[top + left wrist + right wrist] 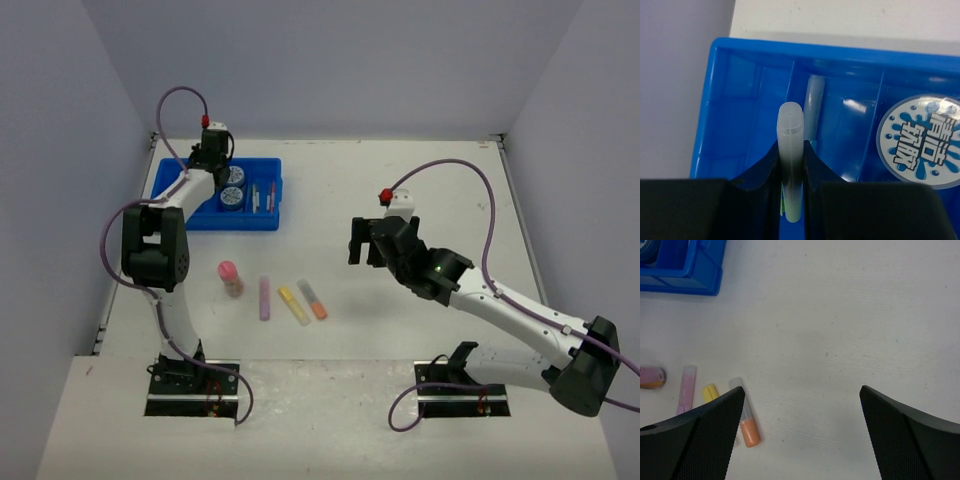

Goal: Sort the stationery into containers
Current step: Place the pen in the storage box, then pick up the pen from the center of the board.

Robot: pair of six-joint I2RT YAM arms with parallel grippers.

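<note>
Even bright light, glare inside blue tray (790, 47)

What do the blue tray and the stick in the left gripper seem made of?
Blue tray: glossy moulded plastic, going by the bright highlights on its thin dividers. Marker stick in the left gripper: probably plastic too, with a frosted, semi-clear cap; its body is mostly in view.

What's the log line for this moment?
left gripper shut on capped marker over blue tray | right gripper open, empty | on table: pink-capped bottle, purple marker, yellow marker, orange marker
</note>
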